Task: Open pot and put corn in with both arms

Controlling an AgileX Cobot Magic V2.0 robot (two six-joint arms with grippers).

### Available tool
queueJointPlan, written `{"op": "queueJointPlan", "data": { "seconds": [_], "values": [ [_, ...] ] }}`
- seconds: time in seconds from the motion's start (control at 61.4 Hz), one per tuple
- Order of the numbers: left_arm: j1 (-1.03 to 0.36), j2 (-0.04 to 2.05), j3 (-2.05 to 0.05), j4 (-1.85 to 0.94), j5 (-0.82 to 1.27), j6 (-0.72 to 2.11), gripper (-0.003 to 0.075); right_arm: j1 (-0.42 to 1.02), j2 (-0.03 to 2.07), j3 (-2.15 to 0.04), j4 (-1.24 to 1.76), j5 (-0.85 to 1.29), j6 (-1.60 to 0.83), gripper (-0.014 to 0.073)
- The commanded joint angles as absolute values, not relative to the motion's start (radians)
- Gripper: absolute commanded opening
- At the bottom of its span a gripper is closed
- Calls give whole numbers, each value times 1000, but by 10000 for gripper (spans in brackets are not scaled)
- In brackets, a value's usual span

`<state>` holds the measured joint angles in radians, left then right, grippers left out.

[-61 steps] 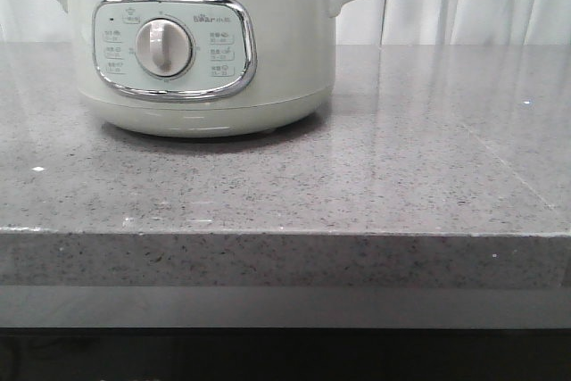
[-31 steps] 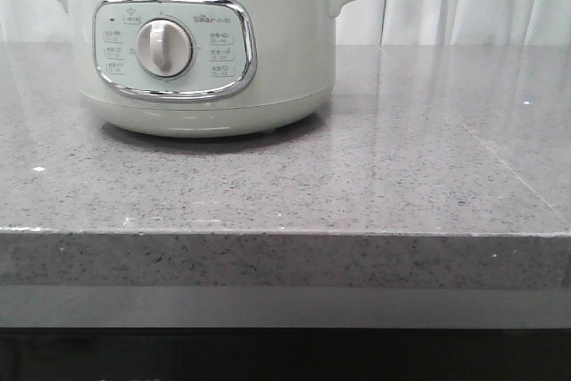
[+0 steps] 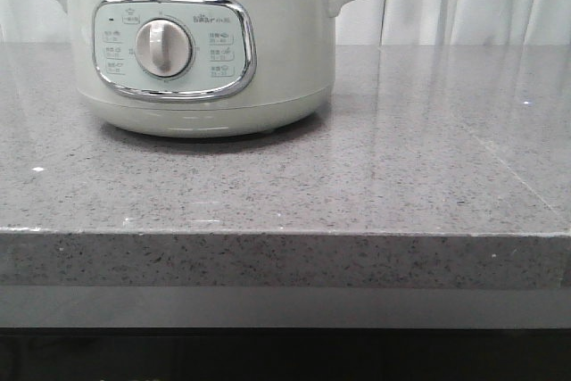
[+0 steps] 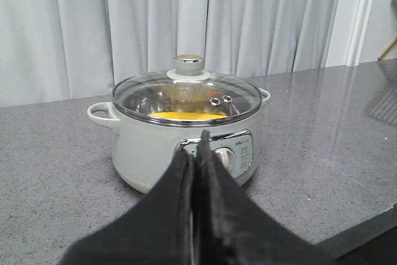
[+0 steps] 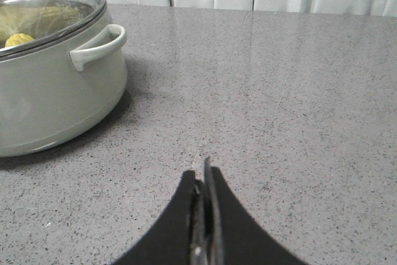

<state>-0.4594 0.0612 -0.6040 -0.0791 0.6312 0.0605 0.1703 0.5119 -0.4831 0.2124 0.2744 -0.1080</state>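
My pot [image 3: 201, 46] sits at the back left of the grey speckled surface [image 3: 375, 176], its chrome-framed panel and white dial [image 3: 163, 48] facing me. From my left wrist I see the glass lid [image 4: 186, 97] closed on the pot, its knob [image 4: 188, 64] upright at the centre. Through the glass, something yellow lies inside: the corn [image 4: 189, 115], already in the pot under the lid. My right wrist catches the same thing from the side, a yellow shape [image 5: 18, 40] behind the lid's glass, though blurred by reflections.

My left claw [image 4: 195, 153] has its fingers pressed together, holding nothing, and hangs in front of the pot, clear of it. My right claw [image 5: 203, 181] is likewise closed on nothing, over bare surface to the right of the pot, well apart from its side handle [image 5: 99, 44]. Pale curtains [image 4: 248, 17] hang behind the surface.
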Motion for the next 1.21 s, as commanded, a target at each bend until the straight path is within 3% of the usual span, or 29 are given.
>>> {"op": "queueJointPlan", "data": {
  "seconds": [0.0, 0.847, 1.189],
  "values": [
    [-463, 76, -626, -91, 546, 50, -20, 164, 512, -511, 217, 201, -110, -69],
    [-456, 76, -585, -79, 481, 50, -20, 164, 512, -511, 217, 201, -110, -69],
    [-176, 29, -370, -79, 416, 50, -20, 164, 512, -511, 217, 201, -110, -69]
  ]
}}
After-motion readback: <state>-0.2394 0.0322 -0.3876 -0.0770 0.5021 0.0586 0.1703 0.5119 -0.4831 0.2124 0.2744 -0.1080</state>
